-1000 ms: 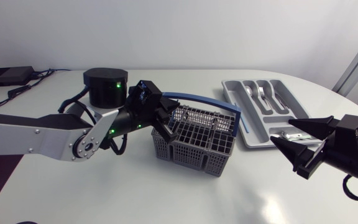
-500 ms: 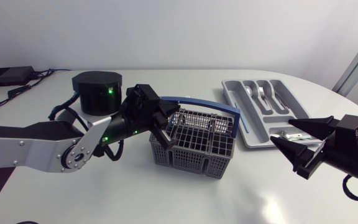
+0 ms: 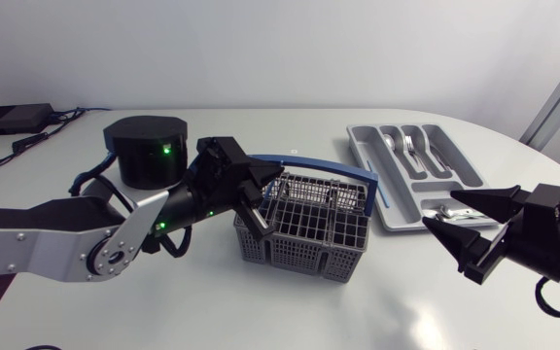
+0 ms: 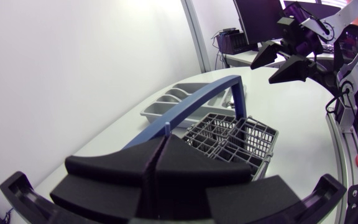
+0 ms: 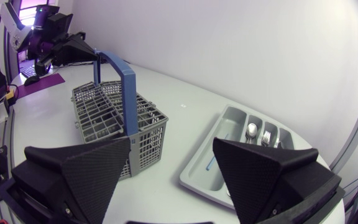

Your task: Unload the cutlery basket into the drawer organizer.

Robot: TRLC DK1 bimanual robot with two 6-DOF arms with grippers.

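Note:
The grey wire cutlery basket (image 3: 304, 231) with a blue handle (image 3: 321, 165) stands mid-table; no cutlery shows inside it. My left gripper (image 3: 253, 190) is shut at the basket's left end, fingertips against the handle's foot (image 4: 166, 132), a thin light-blue stick's tip visible between them. The grey drawer organizer (image 3: 366, 156) lies at the back right, with spoons and forks (image 3: 408, 146) in its compartments. Over the organizer's near end hangs my right gripper (image 3: 439, 213), open and empty. The right wrist view shows the basket (image 5: 120, 121) and organizer (image 5: 199, 177) ahead of its fingers.
A black box (image 3: 13, 119) with cables sits at the table's far left corner. My left arm's thick black joint (image 3: 149, 151) stands well to the left of the basket. The table's edge curves close behind the organizer at the right.
My left arm's elbow and black joint have swung left and nearer, while its shut gripper stays at the basket's left end. The right arm has barely moved.

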